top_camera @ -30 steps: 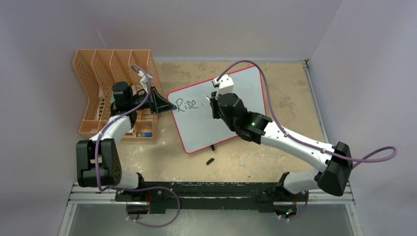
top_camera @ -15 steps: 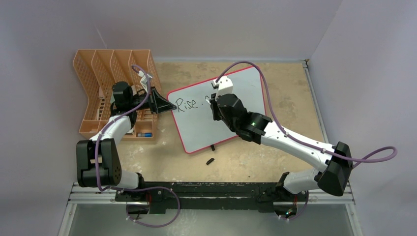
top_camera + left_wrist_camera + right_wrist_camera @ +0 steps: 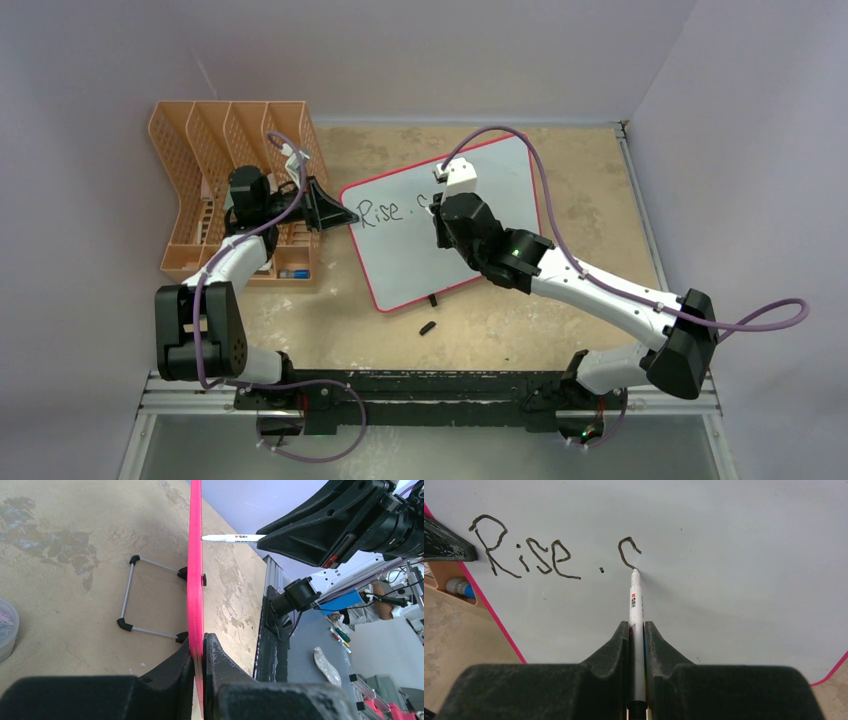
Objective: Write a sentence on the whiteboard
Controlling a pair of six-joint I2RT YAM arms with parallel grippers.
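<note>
The whiteboard (image 3: 420, 262) stands on the worktop (image 3: 585, 190), and the left jaws are closed tight on its red left edge. The right jaws grip a marker (image 3: 636, 605), with its tip on the board. After "Rise ." of the sentence (image 3: 524, 555), 1 new curved stroke (image 3: 626, 550) has appeared since 1 second ago.

top view: the marker tip shows just left of my right gripper (image 3: 437, 207); left wrist sees whiteboard (image 3: 195, 555) edge-on, lettering (image 3: 524, 555) hidden; black bit (image 3: 427, 327) beside it too small to name.
</note>
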